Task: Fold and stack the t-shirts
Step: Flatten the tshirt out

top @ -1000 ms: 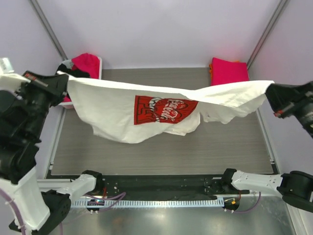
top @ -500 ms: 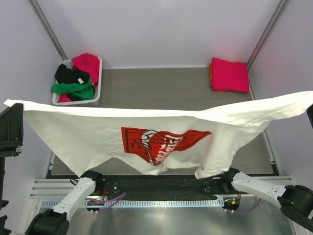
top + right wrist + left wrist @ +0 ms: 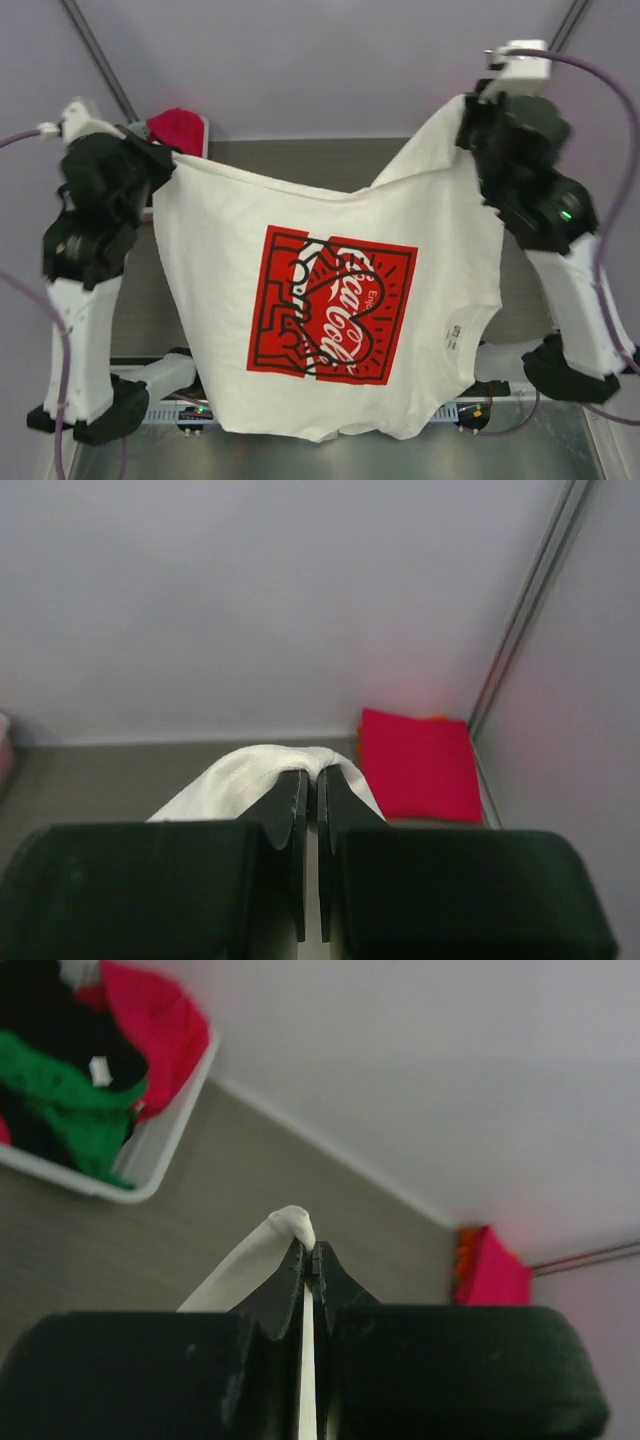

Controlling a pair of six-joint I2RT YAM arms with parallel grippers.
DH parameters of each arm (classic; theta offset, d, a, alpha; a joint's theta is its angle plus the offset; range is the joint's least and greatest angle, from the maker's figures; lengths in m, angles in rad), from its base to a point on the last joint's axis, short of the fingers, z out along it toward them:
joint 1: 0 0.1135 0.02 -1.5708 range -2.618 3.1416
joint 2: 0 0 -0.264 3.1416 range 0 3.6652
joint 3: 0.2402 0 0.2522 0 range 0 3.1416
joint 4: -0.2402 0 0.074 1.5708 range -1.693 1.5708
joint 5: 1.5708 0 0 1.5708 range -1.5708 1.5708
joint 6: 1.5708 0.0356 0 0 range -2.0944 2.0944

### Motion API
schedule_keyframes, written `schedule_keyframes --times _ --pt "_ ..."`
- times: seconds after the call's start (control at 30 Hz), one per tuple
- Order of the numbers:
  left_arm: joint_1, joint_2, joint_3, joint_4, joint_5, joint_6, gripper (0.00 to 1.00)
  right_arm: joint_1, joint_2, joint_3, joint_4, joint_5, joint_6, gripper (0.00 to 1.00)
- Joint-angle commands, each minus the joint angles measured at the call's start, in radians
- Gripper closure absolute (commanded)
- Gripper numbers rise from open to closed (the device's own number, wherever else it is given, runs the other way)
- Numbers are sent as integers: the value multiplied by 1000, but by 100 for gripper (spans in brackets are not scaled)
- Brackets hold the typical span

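The cream-white t-shirt [image 3: 330, 240] with the red rectangular chest print [image 3: 330, 305] hangs spread out in the air between both arms, high above the table. My left gripper [image 3: 160, 170] is shut on its left top corner; that cloth [image 3: 285, 1232] shows at the fingertips. My right gripper [image 3: 470, 120] is shut on its right top corner, whose cloth [image 3: 260, 765] drapes over the fingertips. A folded magenta-pink t-shirt [image 3: 418, 763] lies at the back right on an orange one [image 3: 463, 1260]. Green [image 3: 75, 1110], black and red t-shirts lie in the basket.
A white slotted basket [image 3: 150, 1150] stands at the back left of the grey table [image 3: 230, 1200]. In the top view the hanging shirt hides most of the table and the folded stack. Metal frame posts [image 3: 520, 610] and pale walls enclose the space.
Both arms have lowered the shirt and moved its corners back and inward. It now hangs facing the top camera with the whole print showing, instead of stretched wide.
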Motion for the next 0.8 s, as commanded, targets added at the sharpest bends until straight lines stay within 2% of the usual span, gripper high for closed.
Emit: schedule_keyframes --times 0.0,0.07,0.1,0.13,0.17,0.2,0.23,0.27,0.3,0.33,0.37,0.57,0.67,0.77 --pt "22 138 -208 33 -97 -51 100 -138 265 -141 91 53 -16 99" --pt "86 241 -319 58 -49 -79 96 -203 379 -144 122 8 49 98" --pt "110 286 -351 76 -26 -83 91 -225 531 -112 121 -6 79 96" --pt "140 336 -376 70 49 -97 84 -258 601 -63 72 -81 110 93" --pt "192 439 -371 56 92 -103 79 -265 681 59 34 -126 127 48" --pt "209 487 -362 17 117 -100 63 -266 803 131 -63 -150 139 27" --pt "223 527 -338 -5 172 -91 51 -262 857 203 -112 -152 167 18" --pt "223 563 -333 -14 191 -59 40 -259 887 291 -148 -154 184 6" --pt "223 590 -333 -20 206 -44 33 -257 896 285 -162 -155 195 0" --pt "223 591 -343 -20 208 -36 26 -255 867 256 -139 -166 207 0" --pt "223 585 -375 -14 202 -21 23 -255 841 156 -114 -175 225 0" --pt "223 430 -517 35 159 9 22 -259 633 -278 70 -372 336 0" --pt "223 367 -619 84 182 7 22 -262 643 -356 139 -513 386 0" --pt "223 318 -711 130 232 3 23 -262 683 -362 127 -562 435 1"
